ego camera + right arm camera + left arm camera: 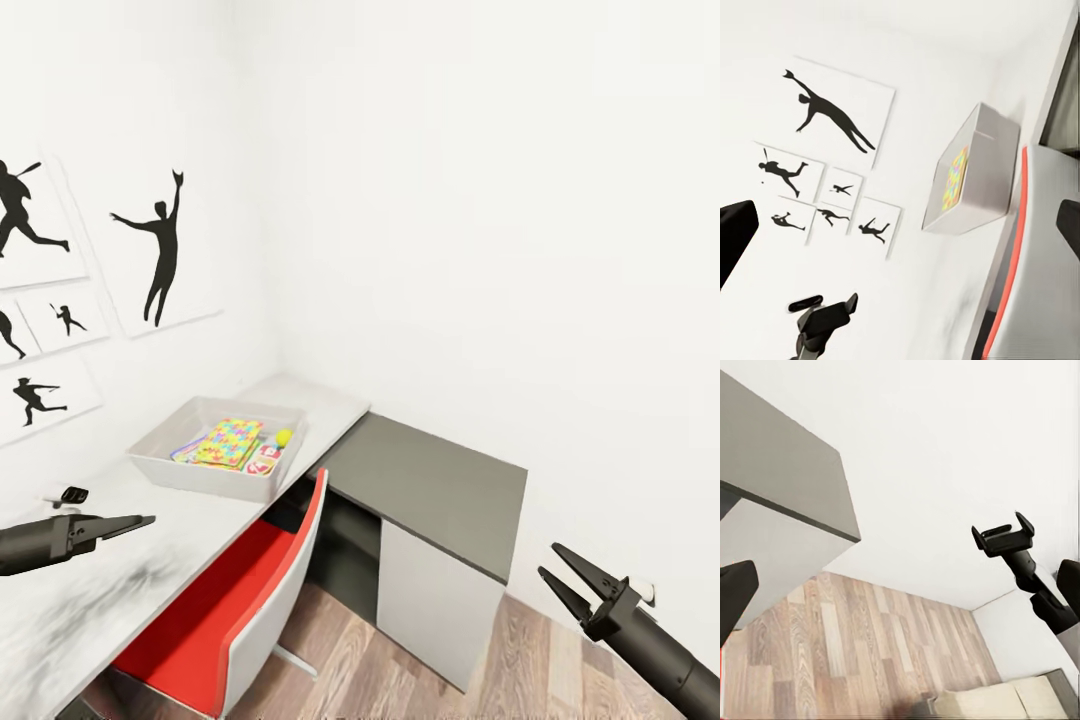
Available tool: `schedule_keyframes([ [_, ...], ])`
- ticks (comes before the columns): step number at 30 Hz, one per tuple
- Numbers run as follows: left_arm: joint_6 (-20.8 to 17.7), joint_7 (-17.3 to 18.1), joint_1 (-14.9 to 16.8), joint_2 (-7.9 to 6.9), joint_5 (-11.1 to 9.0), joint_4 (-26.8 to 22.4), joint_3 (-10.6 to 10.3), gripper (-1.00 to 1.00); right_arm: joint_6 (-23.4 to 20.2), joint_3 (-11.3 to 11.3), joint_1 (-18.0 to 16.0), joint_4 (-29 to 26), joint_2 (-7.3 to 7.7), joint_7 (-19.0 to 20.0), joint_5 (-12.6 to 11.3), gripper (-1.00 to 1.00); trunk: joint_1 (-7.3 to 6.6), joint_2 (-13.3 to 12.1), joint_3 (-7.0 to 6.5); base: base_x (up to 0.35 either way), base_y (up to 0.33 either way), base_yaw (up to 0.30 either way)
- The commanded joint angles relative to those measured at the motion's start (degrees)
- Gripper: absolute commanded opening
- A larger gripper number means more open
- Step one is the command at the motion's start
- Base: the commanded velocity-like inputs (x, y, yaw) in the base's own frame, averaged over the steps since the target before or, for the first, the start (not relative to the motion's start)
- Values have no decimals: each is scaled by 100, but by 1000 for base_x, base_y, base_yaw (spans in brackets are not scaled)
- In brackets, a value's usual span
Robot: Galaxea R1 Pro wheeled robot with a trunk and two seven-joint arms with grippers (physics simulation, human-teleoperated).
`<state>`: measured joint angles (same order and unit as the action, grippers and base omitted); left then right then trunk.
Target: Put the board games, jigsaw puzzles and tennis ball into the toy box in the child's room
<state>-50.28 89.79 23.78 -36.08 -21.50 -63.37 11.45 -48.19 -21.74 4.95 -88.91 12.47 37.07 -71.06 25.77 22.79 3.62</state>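
both claws hang empty: left claw (140,521) spread wide open over the surface (330,405), right claw (578,580) spread above the floor. toy box (165,468), holding jigsaw puzzles (229,441) and tennis ball (284,436), lies ahead, nearer the left arm.
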Motion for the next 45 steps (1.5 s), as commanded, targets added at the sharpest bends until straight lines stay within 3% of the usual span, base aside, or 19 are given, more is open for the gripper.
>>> schedule_keyframes([
  [1,-60,21,3,-3,-3,0,-4,100,-34,-5,-3,-4,0,-1,-16,100,2,13,5,-244,62,-219],
  [45,-37,21,3,2,-4,0,-28,100,-55,-149,-3,1,-4,-6,-17,100,2,13,-301,-13,3,-219],
])
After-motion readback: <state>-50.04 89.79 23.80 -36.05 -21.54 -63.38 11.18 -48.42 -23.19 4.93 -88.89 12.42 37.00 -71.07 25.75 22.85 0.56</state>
